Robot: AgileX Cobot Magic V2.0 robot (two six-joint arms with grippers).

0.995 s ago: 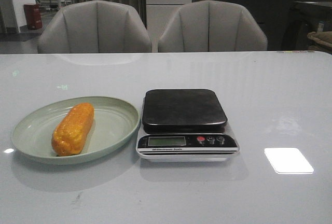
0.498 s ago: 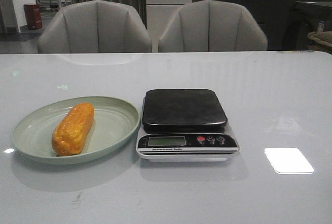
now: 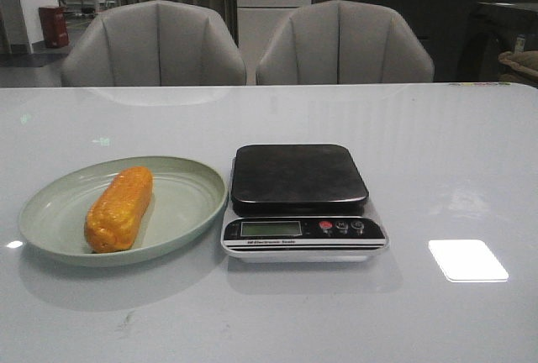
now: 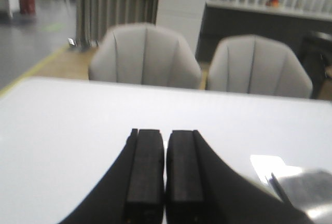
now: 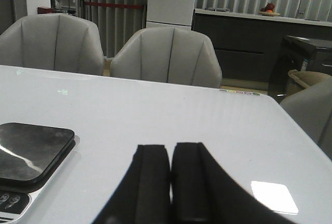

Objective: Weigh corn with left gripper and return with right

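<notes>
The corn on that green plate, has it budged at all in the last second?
No. The corn lies at the same spot and angle on the plate, beside the scale.

Stubby orange-yellow corn (image 3: 118,208), lying lengthwise on the green plate (image 3: 189,203), left of the scale (image 3: 300,202)

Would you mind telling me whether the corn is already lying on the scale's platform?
No, the corn lies on the green plate to the left of the scale, whose dark platform is bare.
</notes>
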